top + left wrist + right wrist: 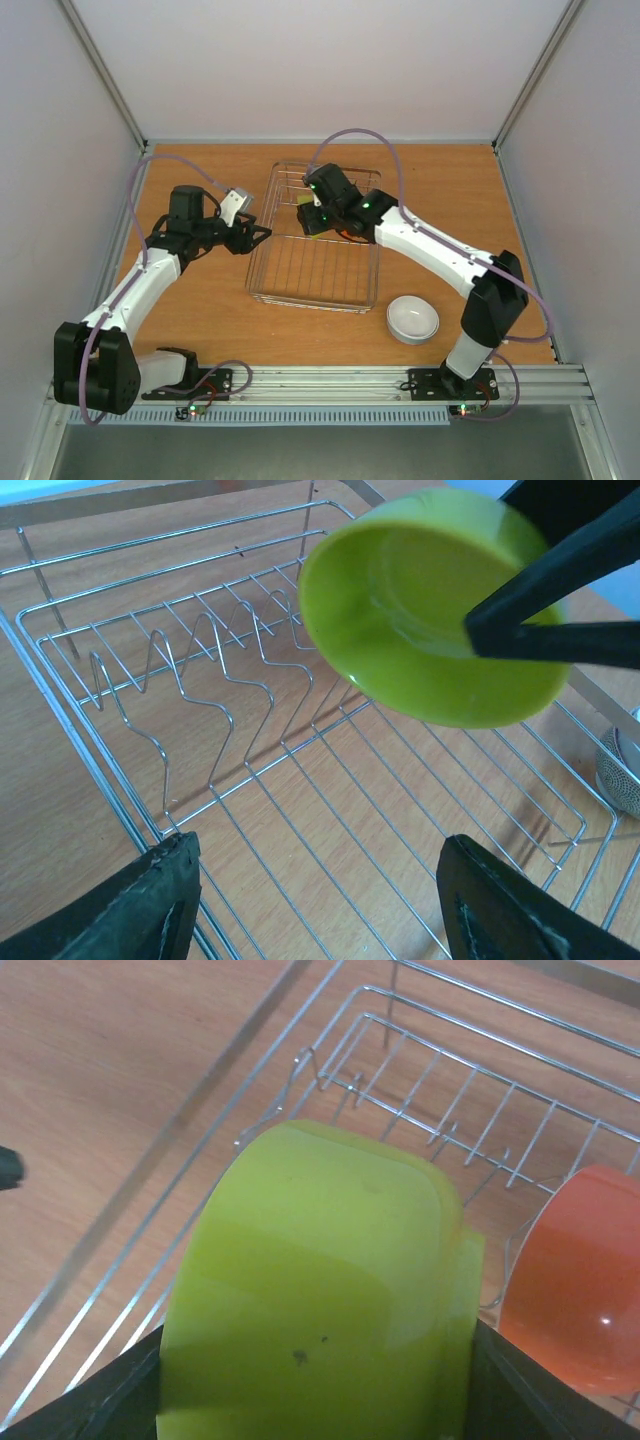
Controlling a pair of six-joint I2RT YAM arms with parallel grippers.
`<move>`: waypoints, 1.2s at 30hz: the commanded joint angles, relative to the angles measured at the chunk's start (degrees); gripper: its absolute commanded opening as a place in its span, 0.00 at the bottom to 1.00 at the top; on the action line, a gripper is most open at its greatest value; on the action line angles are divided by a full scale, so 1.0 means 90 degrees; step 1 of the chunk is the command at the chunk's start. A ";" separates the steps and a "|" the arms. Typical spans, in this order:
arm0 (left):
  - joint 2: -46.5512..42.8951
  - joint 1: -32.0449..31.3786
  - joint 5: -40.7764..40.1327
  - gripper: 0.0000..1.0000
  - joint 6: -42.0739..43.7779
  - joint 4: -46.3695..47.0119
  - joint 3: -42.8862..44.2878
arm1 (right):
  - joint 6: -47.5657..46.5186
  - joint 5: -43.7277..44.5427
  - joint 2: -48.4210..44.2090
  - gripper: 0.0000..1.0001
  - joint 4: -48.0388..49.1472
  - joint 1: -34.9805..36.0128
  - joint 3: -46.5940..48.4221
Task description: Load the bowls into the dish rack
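Lime-yellow bowl [320, 1290], tipped on edge and clamped in the right gripper [318, 214], hangs over the far end of the dish rack [60, 720] just beside the orange bowl [580, 1280], while the left gripper [315, 870] gapes empty at the rack's left side

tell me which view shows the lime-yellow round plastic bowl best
Left wrist: nearly the whole lime-yellow round plastic bowl, tilted over the silver wire dish rack. Right wrist shows only its outer wall close up; top external, a sliver.

Wooden table [300, 335], white walls [300, 60]
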 commanded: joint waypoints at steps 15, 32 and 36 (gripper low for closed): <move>0.0025 0.0011 0.0052 0.65 0.0043 0.0233 -0.0078 | -0.0367 0.2878 0.1836 0.01 -0.1329 0.0522 0.2246; -0.0249 0.0011 0.0024 0.65 0.0015 0.0355 -0.0178 | 0.0147 0.3717 0.3362 0.02 -0.1635 0.0742 0.3400; -0.0237 0.0011 0.0035 0.65 0.0023 0.0364 -0.0180 | 0.0191 0.3515 0.3512 0.05 -0.1686 0.0752 0.3436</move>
